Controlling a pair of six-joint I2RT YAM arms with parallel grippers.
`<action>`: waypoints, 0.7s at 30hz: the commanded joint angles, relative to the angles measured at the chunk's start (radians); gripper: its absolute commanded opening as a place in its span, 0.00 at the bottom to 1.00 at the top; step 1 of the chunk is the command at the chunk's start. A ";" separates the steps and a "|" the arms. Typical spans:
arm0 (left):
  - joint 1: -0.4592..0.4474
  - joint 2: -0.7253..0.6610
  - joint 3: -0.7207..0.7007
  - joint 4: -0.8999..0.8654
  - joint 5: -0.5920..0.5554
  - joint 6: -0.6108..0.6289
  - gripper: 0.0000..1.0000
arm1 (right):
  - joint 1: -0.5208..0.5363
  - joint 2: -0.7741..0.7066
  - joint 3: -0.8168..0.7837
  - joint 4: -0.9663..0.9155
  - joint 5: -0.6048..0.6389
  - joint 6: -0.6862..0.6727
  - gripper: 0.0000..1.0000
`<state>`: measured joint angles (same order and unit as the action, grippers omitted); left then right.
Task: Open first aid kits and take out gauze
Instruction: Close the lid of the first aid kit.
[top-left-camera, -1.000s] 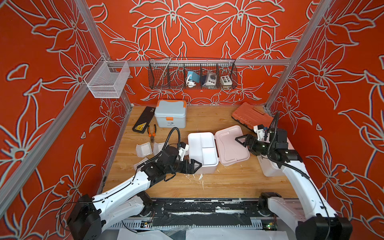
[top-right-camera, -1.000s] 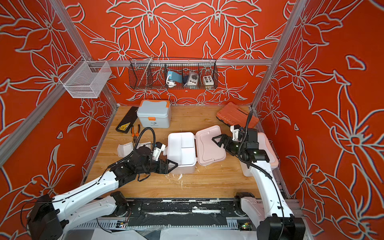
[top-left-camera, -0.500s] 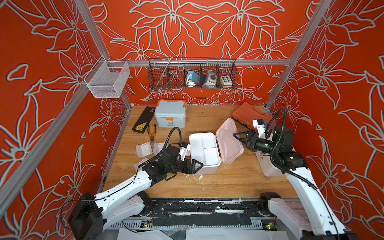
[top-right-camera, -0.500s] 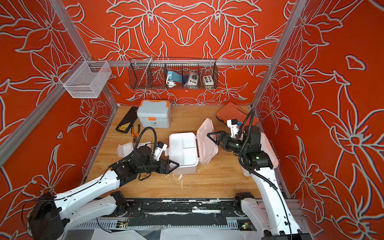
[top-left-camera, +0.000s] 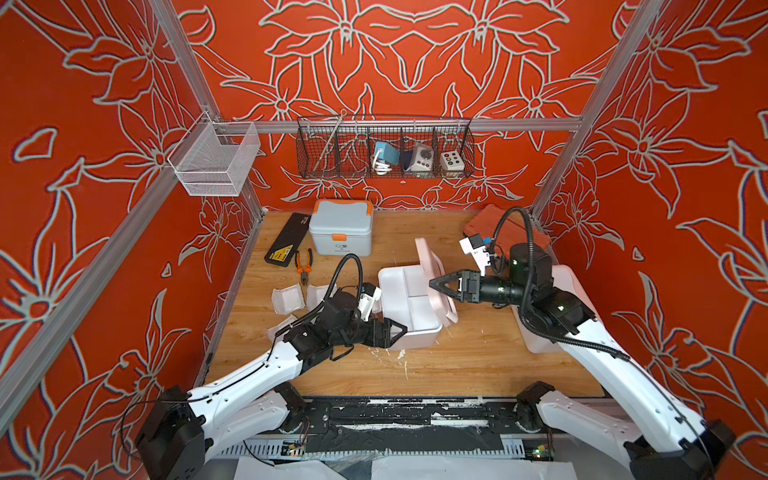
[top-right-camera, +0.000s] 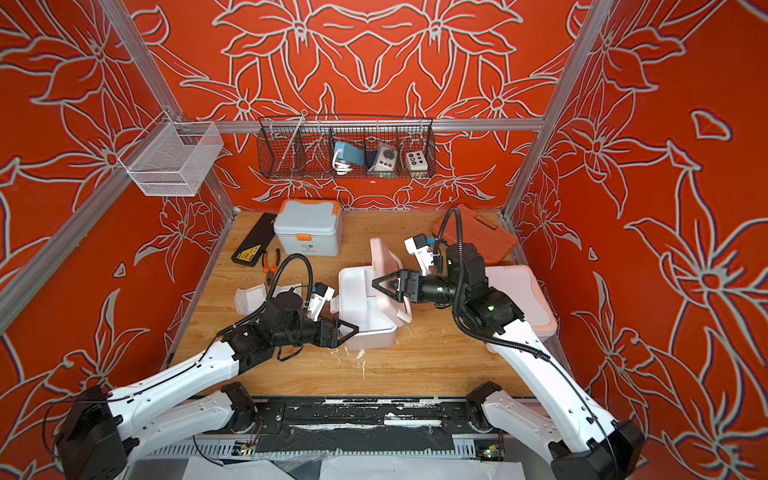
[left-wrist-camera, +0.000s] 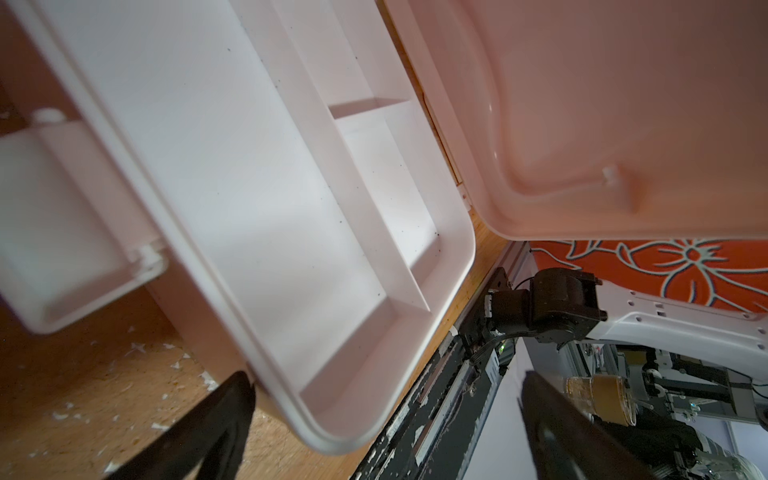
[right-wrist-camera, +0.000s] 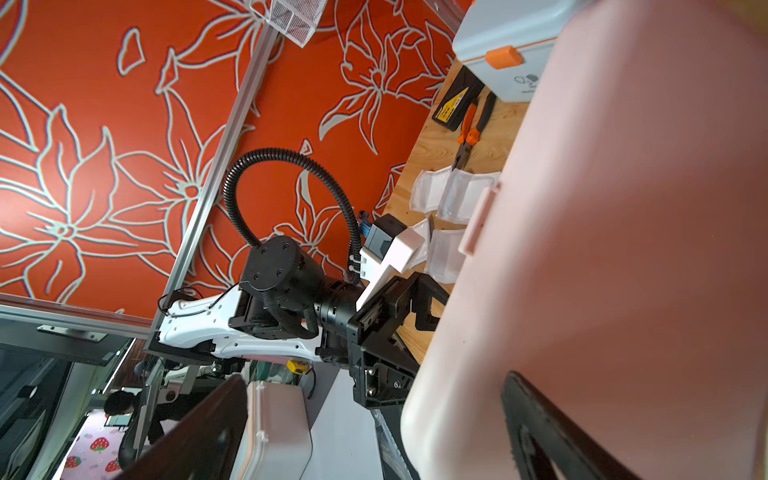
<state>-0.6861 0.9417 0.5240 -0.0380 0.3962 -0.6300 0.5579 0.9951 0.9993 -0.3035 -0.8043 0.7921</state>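
Note:
The pale pink first aid kit (top-left-camera: 409, 307) (top-right-camera: 361, 311) stands mid-table, its lid (top-left-camera: 428, 266) (left-wrist-camera: 602, 104) raised nearly upright over a bare white tray (left-wrist-camera: 270, 187). My right gripper (top-left-camera: 434, 286) (right-wrist-camera: 374, 378) is open against the lid's outer face (right-wrist-camera: 623, 249), the lid's edge between its fingers. At the box's near left corner my left gripper (top-left-camera: 399, 329) (left-wrist-camera: 385, 376) is open, holding nothing. A blue-grey kit (top-left-camera: 340, 228) stands shut at the back. The white and peach kit (top-left-camera: 569, 282) lies under my right arm. Gauze packets (top-left-camera: 286, 299) (right-wrist-camera: 449, 195) lie left of the pink kit.
A flat black case (top-left-camera: 286, 245) and orange-handled pliers (top-left-camera: 303, 268) lie at the back left. An orange-red tool case (top-left-camera: 494, 226) sits at the back right. A black wire basket (top-left-camera: 384, 149) and a white mesh basket (top-left-camera: 216, 160) hang on the walls.
The pink lid has swung up from lying flat on the right to nearly upright. My right gripper has moved left with it. The left arm has stayed put.

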 joint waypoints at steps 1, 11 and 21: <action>0.003 -0.100 -0.019 -0.071 -0.125 -0.007 0.96 | 0.061 0.040 0.039 0.032 0.057 -0.022 0.97; 0.068 -0.320 -0.009 -0.247 -0.339 -0.021 0.96 | 0.119 0.120 0.105 -0.073 0.137 -0.095 0.98; 0.169 -0.247 0.008 -0.143 -0.183 -0.031 0.98 | 0.167 0.205 0.187 -0.296 0.378 -0.216 0.98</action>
<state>-0.5529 0.6834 0.5098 -0.2367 0.1452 -0.6548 0.7090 1.1847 1.1400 -0.4980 -0.5423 0.6525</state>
